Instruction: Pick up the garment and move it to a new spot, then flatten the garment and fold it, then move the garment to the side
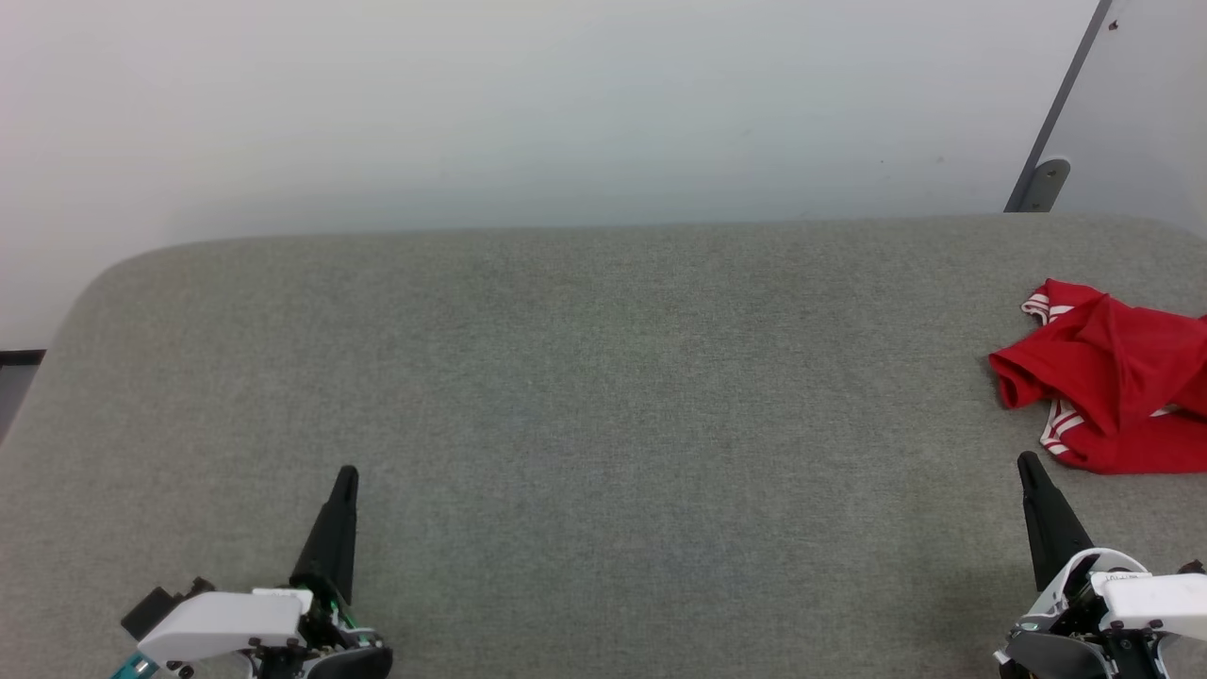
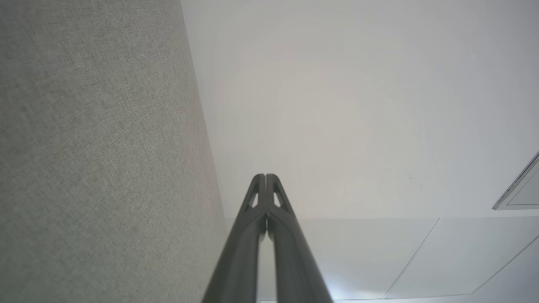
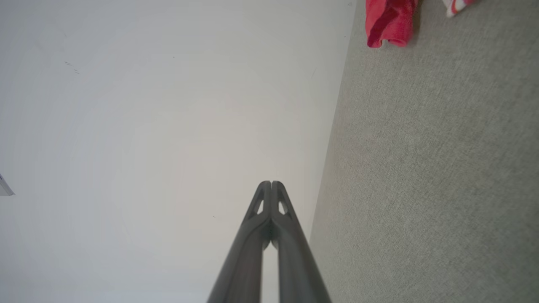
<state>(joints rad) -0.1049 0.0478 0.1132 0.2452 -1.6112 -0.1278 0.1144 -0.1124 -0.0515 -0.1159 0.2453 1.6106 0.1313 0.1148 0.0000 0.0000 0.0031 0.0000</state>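
We see the red garment (image 1: 1113,387) crumpled at the right edge of the frame on the counter (image 1: 603,377). Our left claw (image 1: 347,474), lower left, and right claw (image 1: 1026,462), lower right, are both pressed together, empty.

Soft, even, bright light was cast throughout. The wall (image 1: 566,113) was washed out toward 10 o'clock in the head view. A faint shadow was seen on the desk (image 1: 603,377) beside the right pincer (image 1: 1026,459) at 5 o'clock. In both wrist views the fingers (image 2: 236,269) were blurred toward 6 o'clock.
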